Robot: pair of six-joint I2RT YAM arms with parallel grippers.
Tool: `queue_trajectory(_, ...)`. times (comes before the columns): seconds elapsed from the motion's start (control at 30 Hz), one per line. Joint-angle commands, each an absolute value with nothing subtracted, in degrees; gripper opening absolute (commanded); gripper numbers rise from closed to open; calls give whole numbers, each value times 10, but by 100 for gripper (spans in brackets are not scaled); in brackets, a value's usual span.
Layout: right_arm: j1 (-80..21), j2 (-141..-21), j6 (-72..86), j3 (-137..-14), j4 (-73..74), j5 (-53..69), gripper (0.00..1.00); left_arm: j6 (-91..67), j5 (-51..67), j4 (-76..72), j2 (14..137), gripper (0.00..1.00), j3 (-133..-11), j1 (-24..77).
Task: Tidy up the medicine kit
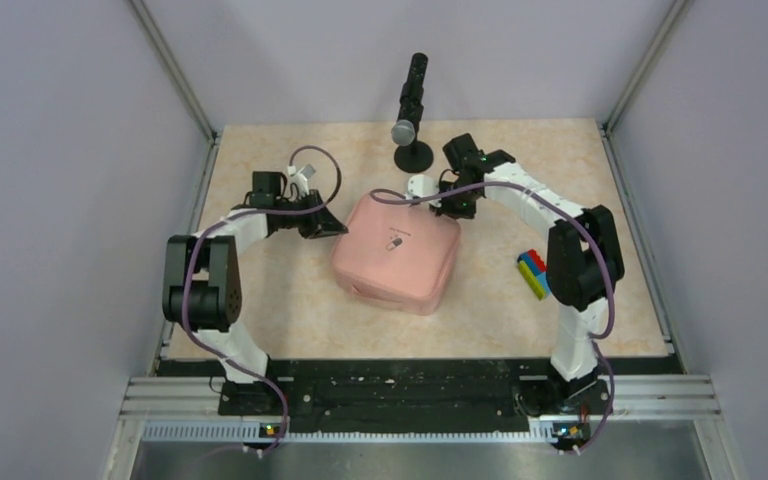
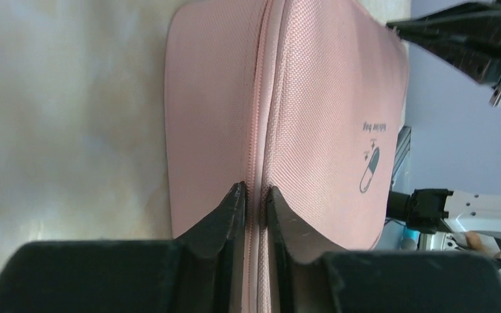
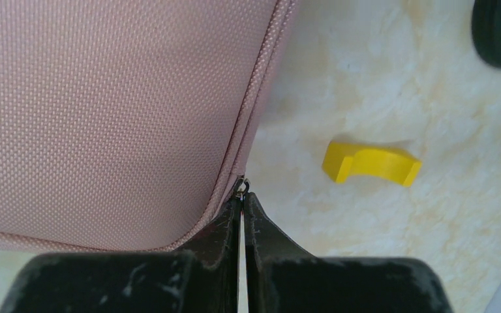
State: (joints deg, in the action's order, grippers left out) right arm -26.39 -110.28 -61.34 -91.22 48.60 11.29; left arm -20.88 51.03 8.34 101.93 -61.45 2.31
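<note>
Medicine kit (image 1: 397, 255), pink and closed with its pill logo facing up, lies in the middle of the table (image 1: 290, 310), between our two arms. Nearest us, off its right side, we see a multicoloured brick block (image 1: 532, 273) beside the right arm. Farther back, our left fingers (image 2: 231, 215) are pinched on the zip seam midway along the kit's left side. Our right fingers (image 3: 228, 228) are closed on the small metal zip pull (image 3: 241, 186) at its far right corner. Just beyond that corner lies a curved yellow piece (image 3: 372, 163), and farthest back stands a microphone stand (image 1: 413, 150).
</note>
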Motion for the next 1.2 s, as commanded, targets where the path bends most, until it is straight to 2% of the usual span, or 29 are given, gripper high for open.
queue_trajectory(0.0,-319,-1113,-646,-948,472,134,0,-180,515,141,917,17,-541,-16)
queue_trajectory(0.03,-332,-1108,-657,-935,464,137,0,-177,497,152,893,19,-528,-27)
queue_trajectory(0.1,-352,-1100,-679,-910,436,142,0,-168,449,195,851,40,-520,-50)
queue_trajectory(0.17,-367,-1105,-691,-904,420,145,0,-150,418,268,835,55,-533,-75)
queue_trajectory(0.3,-381,-1126,-694,-926,407,142,0,-77,379,357,802,61,-577,-117)
queue_trajectory(0.47,-383,-1119,-713,-928,405,142,0,-57,438,141,786,75,-552,-106)
queue_trajectory(0.53,-383,-1108,-738,-913,404,141,0,-46,474,89,835,76,-572,-86)
queue_trajectory(0.77,-383,-1092,-802,-893,426,138,0,-6,551,83,1007,74,-699,-6)
queue_trajectory(0.93,-383,-1093,-815,-900,444,145,0,23,600,116,1077,73,-747,42)
queue_trajectory(1.17,-381,-1099,-811,-907,445,140,0,59,628,182,1105,65,-750,83)
